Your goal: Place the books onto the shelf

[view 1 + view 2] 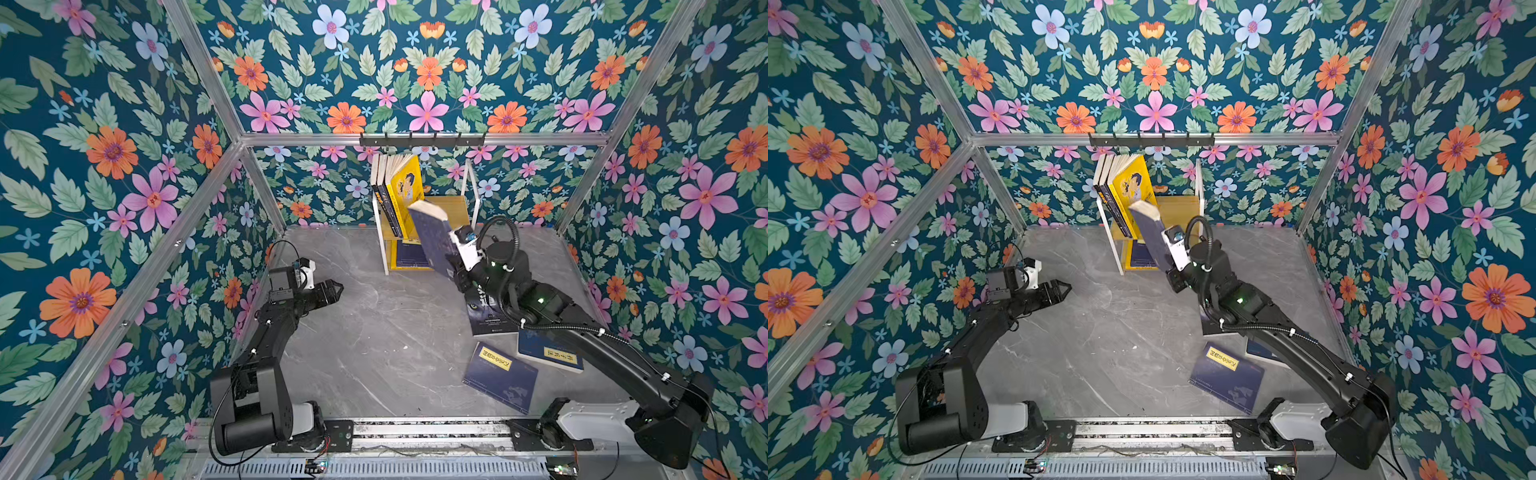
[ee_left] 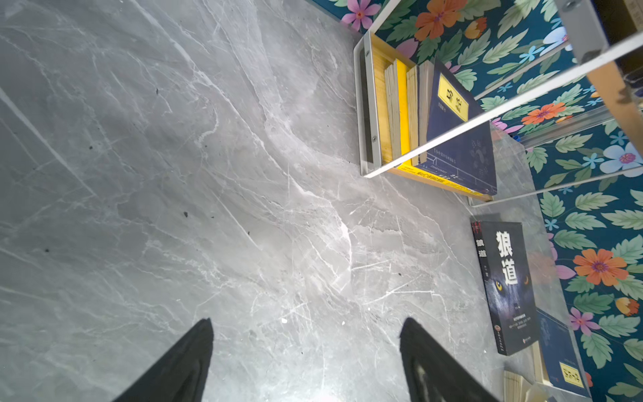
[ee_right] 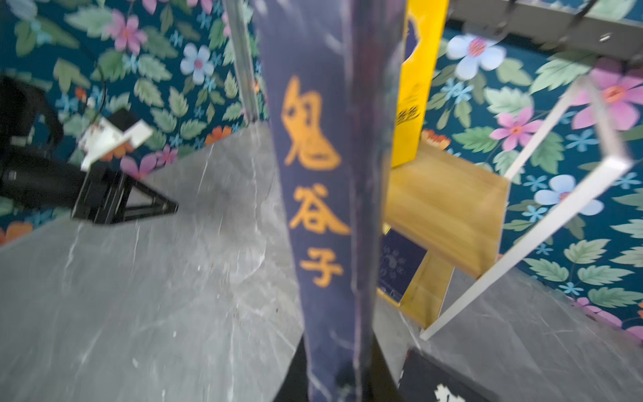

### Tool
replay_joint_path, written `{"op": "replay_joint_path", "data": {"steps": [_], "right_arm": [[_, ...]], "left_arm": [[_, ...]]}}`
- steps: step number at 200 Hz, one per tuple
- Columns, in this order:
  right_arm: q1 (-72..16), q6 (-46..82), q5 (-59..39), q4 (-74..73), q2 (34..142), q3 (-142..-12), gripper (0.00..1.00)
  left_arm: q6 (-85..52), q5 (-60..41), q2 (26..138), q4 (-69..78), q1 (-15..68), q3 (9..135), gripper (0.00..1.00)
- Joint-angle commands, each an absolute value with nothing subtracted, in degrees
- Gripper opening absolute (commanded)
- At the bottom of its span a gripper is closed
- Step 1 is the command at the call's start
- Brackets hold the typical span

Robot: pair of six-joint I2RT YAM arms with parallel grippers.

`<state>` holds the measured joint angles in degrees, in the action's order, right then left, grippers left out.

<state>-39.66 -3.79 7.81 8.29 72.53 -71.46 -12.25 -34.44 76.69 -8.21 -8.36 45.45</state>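
Slantwise, a thin navy paperback [image 1: 431, 241] tilts before the pale-wood, white-framed shelf [image 1: 457, 210].

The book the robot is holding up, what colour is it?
The book is navy blue with orange spine letters, clearest in the right wrist view.

You hold one navy book [image 1: 431, 239] in your right hand [image 1: 452, 266]. Behind that hand, three lie on the bench [image 1: 374, 332]: one wolf book [image 1: 486, 322], two flat navy books [image 1: 500, 380] [image 1: 548, 353]. Ahead, one shelf [image 1: 457, 208]: roughly four upper books [image 1: 395, 191], three lower books [image 2: 459, 160].

Blurry spine of held navy book [image 3: 315, 181]
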Motion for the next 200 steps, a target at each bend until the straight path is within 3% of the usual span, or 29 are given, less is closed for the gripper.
{"op": "replay_joint_path", "data": {"steps": [1, 111, 200], "right_arm": [[-38.0, 3.2, 10.9, -2.2, 73.6, -73.3, 0.0], [-34.4, 4.9, 24.9, -23.6, 99.5, -87.2, 0.0], [-34.8, 5.0, 17.6, -27.6, 113.4, -96.0, 0.0]], "left_arm": [[-11.5, -34.5, 77.1, -8.2, -8.4, 46.0, 0.88], [-10.7, -35.7, 77.1, -10.7, -8.1, 48.0, 0.95], [-9.9, -35.6, 77.8, -10.9, -7.6, 48.3, 0.97]]}}
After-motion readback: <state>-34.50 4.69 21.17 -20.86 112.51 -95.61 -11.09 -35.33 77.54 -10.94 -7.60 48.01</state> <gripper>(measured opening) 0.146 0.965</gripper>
